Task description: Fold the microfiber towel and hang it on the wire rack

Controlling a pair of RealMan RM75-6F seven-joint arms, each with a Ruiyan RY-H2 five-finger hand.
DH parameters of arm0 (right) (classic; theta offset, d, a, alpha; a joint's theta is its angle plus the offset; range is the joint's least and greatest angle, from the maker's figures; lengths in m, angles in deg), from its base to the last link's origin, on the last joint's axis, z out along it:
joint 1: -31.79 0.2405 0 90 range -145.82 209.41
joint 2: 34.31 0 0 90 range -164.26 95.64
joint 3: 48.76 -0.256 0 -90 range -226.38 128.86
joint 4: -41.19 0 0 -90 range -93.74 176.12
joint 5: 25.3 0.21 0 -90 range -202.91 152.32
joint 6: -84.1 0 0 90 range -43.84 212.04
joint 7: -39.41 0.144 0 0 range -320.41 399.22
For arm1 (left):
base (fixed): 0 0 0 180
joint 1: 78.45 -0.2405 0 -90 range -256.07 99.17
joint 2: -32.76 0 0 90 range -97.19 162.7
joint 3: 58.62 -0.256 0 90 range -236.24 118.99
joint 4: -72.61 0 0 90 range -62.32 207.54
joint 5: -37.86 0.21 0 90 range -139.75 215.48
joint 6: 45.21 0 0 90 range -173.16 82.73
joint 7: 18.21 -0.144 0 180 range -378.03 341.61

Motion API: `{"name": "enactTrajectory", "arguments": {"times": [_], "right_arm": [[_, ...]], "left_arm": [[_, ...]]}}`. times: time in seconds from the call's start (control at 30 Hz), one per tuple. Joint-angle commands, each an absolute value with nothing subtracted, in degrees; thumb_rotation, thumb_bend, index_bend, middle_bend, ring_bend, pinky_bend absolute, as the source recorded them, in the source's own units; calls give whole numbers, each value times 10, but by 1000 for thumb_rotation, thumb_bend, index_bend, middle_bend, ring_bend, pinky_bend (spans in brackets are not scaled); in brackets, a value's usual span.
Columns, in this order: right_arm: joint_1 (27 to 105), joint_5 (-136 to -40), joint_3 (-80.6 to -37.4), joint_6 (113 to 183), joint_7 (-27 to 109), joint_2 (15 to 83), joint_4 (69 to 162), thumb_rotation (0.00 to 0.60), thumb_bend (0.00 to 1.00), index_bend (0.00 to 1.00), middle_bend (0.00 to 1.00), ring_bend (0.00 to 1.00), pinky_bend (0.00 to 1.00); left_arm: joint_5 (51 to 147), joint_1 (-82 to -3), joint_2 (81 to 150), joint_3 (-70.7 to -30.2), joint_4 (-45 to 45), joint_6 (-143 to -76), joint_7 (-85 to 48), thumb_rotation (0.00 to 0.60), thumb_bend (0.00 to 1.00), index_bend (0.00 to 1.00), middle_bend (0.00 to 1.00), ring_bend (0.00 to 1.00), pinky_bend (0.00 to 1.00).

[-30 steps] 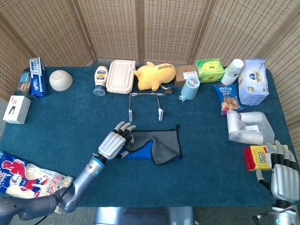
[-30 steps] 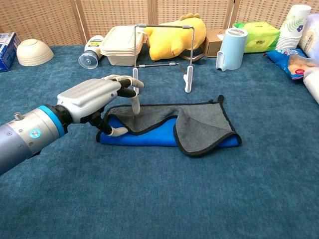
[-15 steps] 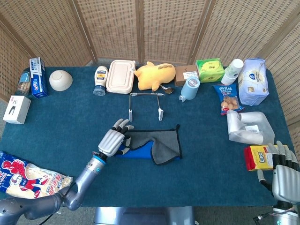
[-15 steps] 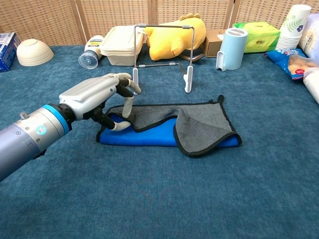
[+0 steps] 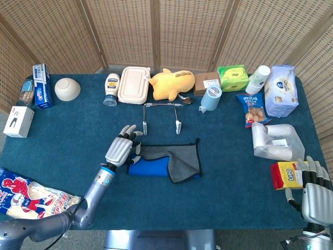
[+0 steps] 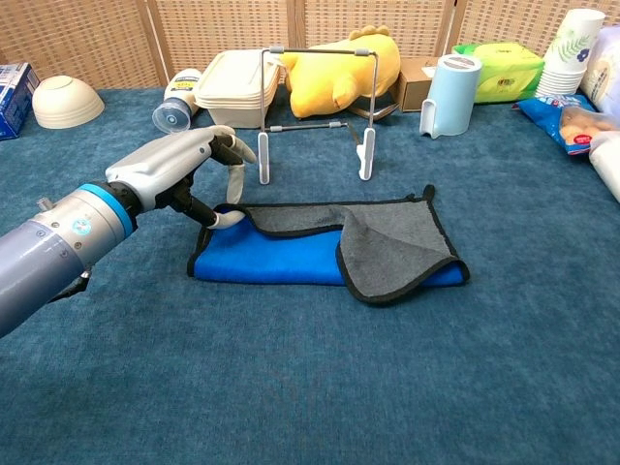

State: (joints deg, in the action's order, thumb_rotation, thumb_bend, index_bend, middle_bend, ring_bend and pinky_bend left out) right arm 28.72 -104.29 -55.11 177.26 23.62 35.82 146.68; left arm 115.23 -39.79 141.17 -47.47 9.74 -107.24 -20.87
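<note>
The microfiber towel (image 5: 171, 160) (image 6: 291, 257) lies flat mid-table, blue side up on the left, with a grey flap folded over on the right. My left hand (image 5: 119, 150) (image 6: 172, 171) hovers at its far-left corner with fingers apart; only the thumb tip touches the towel's edge, and nothing is held. The wire rack (image 5: 177, 126) (image 6: 365, 155) stands upright just behind the towel, nothing hanging on it. My right hand (image 5: 315, 201) sits at the table's near-right corner, fingers extended and holding nothing; the chest view does not show it.
Behind the rack stand a mayonnaise jar (image 5: 111, 88), a lunch box (image 5: 133, 84), a yellow plush toy (image 5: 170, 83) and a light-blue holder (image 5: 210, 98). A yellow box (image 5: 287, 175) and a grey bag (image 5: 276, 140) lie by my right hand. A snack bag (image 5: 31, 200) sits near-left.
My left hand has shifted a little along the towel's left edge toward its far corner, leaving more of the blue side uncovered. The right hand has barely moved.
</note>
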Motion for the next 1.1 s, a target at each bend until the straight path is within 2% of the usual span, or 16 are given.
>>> {"name": "enactTrajectory", "arguments": {"times": [0.03,0.3,0.63,1.1], "right_arm": [[286,-1043,-551,1774,236,358,1467,600,312,100,47,0,0],[285,-1044,-551,1776,237,356,1469,600,311,101,47,0,0],[285,-1042,-552,1774,235,355,1470,600,311,101,47,0,0],[283,-1042,-550,1776,234,355,1472,600,312,101,47,0,0]], "left_arm": [[1147,-396,1417,-471,104,-1070,-212,600,391,628,246,0,0],[1138,-390,1432,-461,128,-1071,-210,600,392,593,236,0,0],[1135,-397,1452,-456,158,-1096,-211,600,414,442,183,0,0],[1119,-410,1450,-458,161,-1099,-240,600,413,404,158,0,0]]}}
